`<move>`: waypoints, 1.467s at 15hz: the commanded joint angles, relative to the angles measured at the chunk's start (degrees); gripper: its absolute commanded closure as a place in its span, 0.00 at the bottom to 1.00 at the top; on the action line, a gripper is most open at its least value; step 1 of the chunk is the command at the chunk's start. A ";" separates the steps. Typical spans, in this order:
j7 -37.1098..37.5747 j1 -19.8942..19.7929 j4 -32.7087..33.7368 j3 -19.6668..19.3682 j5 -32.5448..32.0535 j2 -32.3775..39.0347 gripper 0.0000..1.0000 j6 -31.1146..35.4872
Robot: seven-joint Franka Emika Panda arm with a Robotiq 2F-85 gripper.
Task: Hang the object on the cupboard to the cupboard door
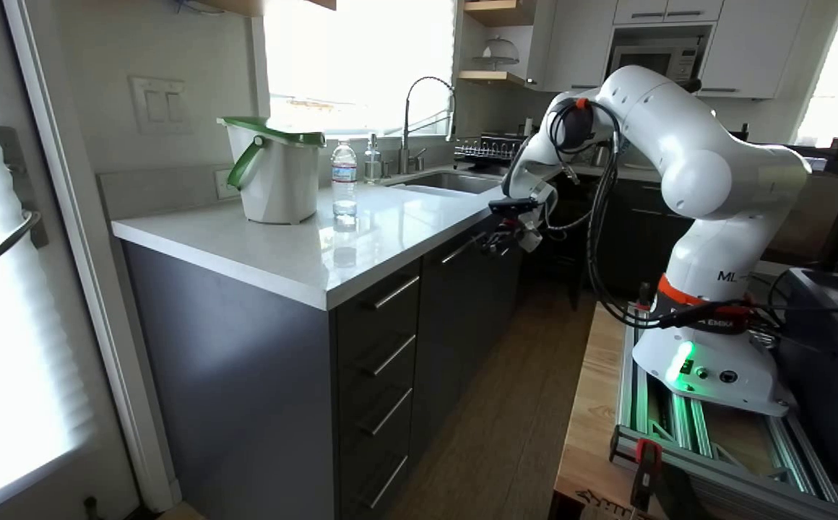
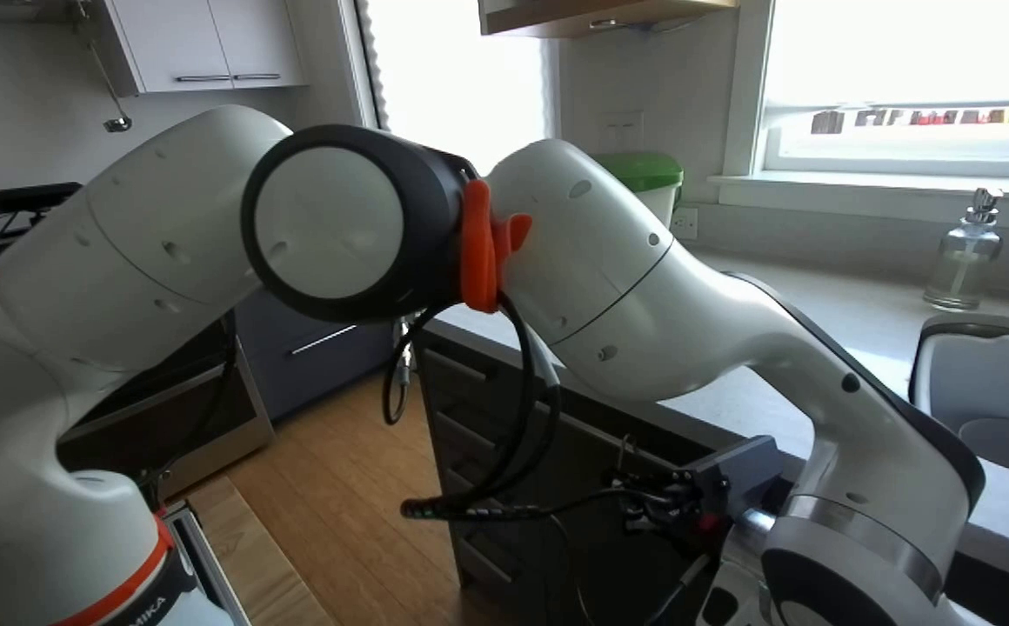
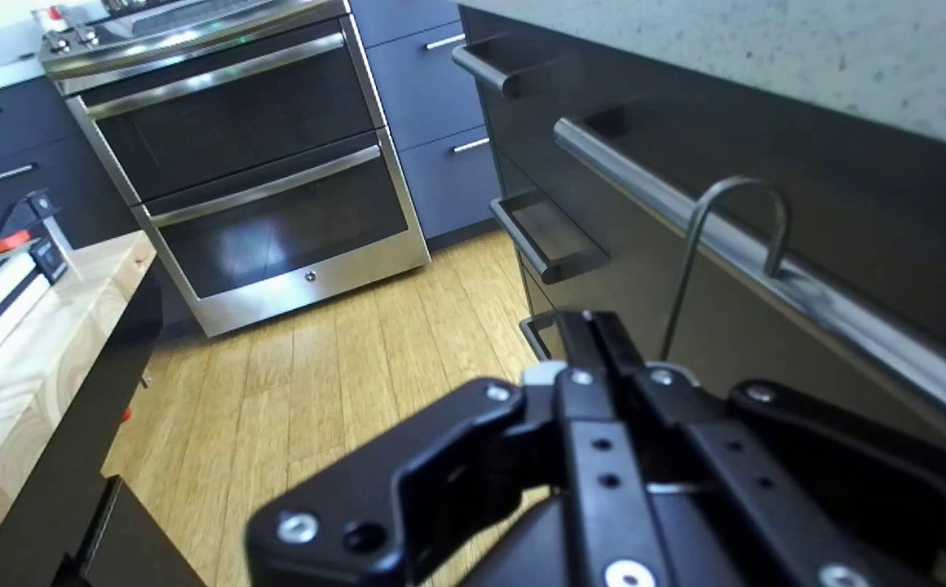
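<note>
The cupboard [image 1: 372, 339] is dark grey with silver bar handles and a white worktop; it also shows in an exterior view [image 2: 587, 530] and the wrist view [image 3: 889, 220]. A thin grey metal hook [image 3: 738, 183] curves over the bar handle [image 3: 873, 336] in the wrist view. Its long leg runs down behind my gripper, so its lower part is hidden. It shows small in an exterior view [image 2: 624, 450]. My gripper [image 3: 591, 316] is almost fully closed, with a bright speck between the tips, and appears shut on the hook. It is beside the cupboard front in both exterior views [image 1: 491, 242] [image 2: 631, 500].
The worktop edge [image 3: 766, 49] is above the handle. A white bucket with a green lid [image 1: 282, 173], a water bottle [image 1: 344, 180] and a soap dispenser [image 2: 965, 252] stand on the worktop. An oven [image 3: 277, 163] and a wooden table [image 3: 90, 310] are at the left of the wrist view.
</note>
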 commanded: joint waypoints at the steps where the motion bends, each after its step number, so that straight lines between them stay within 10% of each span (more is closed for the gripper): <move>1: 5.01 -0.59 0.22 0.95 3.76 0.15 0.99 0.53; 22: 24.57 0.46 -0.36 0.40 4.58 -0.86 0.93 2.65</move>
